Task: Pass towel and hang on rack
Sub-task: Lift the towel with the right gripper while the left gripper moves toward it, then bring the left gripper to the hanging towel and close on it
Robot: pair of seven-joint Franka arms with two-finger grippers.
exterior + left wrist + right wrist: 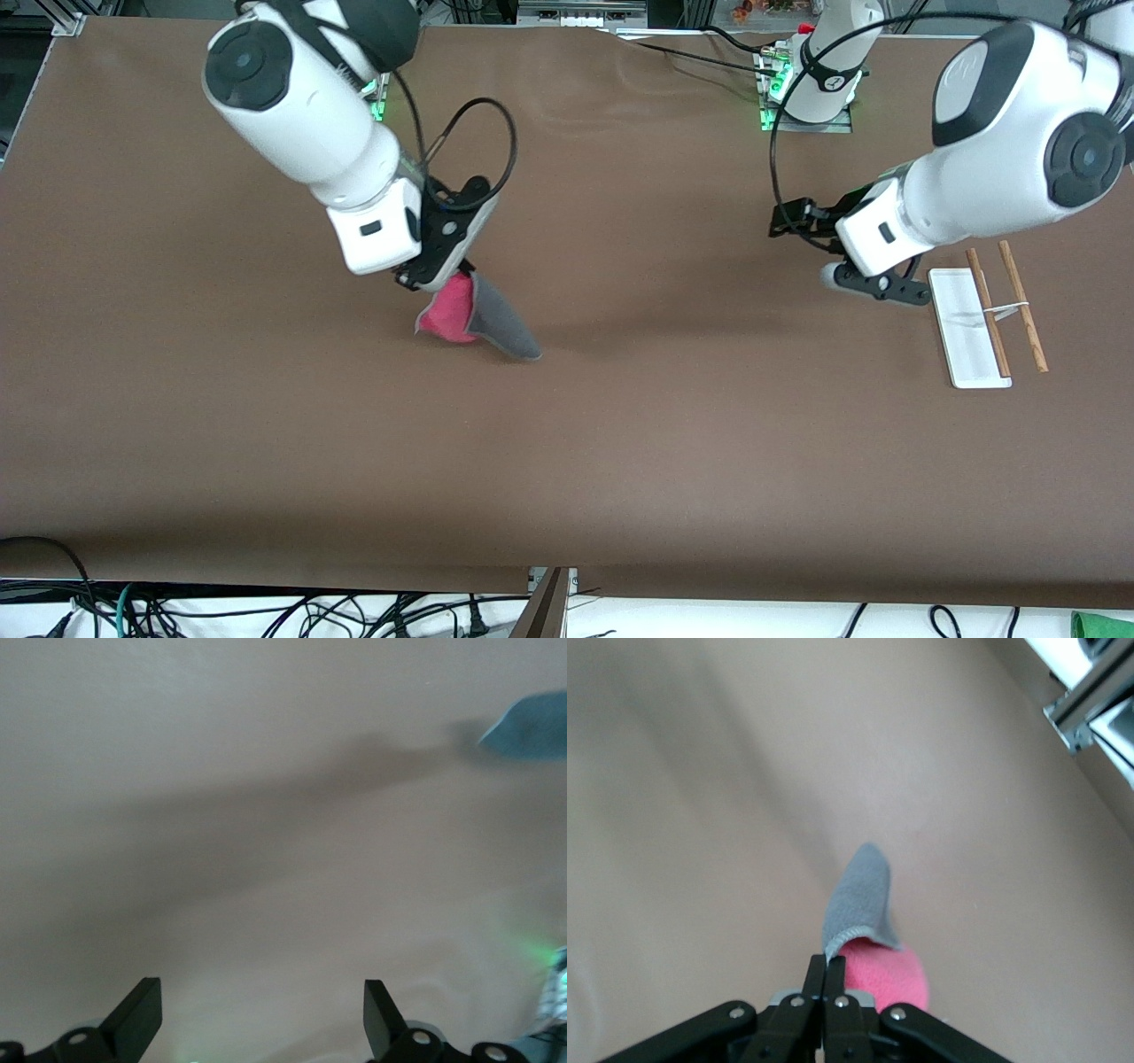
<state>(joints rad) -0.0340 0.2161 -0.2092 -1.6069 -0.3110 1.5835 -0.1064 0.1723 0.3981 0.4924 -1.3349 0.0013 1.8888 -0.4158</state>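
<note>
Right gripper (pixel 436 276): angled down over mid-table — fingers pinched on the hanging towel (pixel 478 317).
Left gripper (pixel 802 232): moving beside the rack (pixel 983 319) — fingers spread, empty.

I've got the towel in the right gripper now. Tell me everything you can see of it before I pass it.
The towel is a small soft cloth, fleecy-looking, pink-red on one face and dark grey on the other with a lighter stitched hem. It hangs bunched and folded from the right gripper, whose fingers are shut on one edge: the pink part bulges below the fingers and the grey flap trails out to a point. It is over bare table; whether its lowest point touches the surface is unclear.
</note>
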